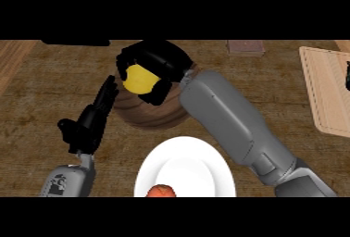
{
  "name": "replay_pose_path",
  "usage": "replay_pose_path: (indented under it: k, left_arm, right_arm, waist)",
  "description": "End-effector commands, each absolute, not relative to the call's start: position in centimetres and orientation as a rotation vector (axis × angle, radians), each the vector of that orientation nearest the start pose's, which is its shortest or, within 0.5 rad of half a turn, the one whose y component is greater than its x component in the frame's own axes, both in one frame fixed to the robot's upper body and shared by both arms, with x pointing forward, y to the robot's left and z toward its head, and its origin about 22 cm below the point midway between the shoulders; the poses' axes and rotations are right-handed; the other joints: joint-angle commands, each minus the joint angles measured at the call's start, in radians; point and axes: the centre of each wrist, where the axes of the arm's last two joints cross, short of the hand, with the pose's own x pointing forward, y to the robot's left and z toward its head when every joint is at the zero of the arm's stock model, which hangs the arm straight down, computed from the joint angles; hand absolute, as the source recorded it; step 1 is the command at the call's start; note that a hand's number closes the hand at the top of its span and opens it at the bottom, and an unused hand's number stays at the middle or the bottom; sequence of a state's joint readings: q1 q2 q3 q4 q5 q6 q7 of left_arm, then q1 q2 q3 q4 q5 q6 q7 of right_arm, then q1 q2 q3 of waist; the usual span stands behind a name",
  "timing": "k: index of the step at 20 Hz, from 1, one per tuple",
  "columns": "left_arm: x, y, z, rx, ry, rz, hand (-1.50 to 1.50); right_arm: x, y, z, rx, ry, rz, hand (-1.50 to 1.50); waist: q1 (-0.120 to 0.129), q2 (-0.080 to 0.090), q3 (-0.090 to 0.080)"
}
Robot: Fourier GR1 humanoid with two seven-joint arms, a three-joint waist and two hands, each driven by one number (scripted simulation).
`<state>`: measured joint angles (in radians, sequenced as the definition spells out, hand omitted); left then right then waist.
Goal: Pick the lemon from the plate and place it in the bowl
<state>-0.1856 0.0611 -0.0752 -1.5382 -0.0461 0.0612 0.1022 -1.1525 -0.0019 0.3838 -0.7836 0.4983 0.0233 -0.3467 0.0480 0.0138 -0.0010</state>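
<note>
My right hand (pixel 159 60) is curled round the yellow lemon (pixel 139 78) and holds it directly above the brown wooden bowl (pixel 150 115), whose far part the hand hides. The white plate (pixel 186 166) lies nearer to me, below the bowl in the head view. My left hand (pixel 92 120) stands open to the left of the bowl, fingers straight and pointing away from me, touching nothing.
A small red-orange fruit (pixel 161 191) sits at the plate's near edge. A light wooden cutting board (pixel 327 88) lies at the right edge. A small brown block (pixel 245 47) rests at the counter's far side, and a dark object (pixel 75 42) at the far left.
</note>
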Motion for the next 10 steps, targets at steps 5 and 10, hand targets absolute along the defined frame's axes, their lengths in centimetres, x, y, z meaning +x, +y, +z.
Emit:
replay_pose_path:
  k: [5, 10]
  left_arm:
    - [27.7, 19.9, 3.4, 0.035, -1.623, -0.162, 0.0]
    - [28.9, 19.5, 3.3, 0.016, -1.618, -0.161, 0.0]
  right_arm:
    - [43.1, -3.7, 11.2, 0.045, -1.824, 1.505, -1.5]
    - [43.8, -4.0, 11.4, 0.267, -1.824, 1.508, -1.5]
  waist:
    - [0.018, 0.008, 0.0]
    - [0.012, 0.011, 0.001]
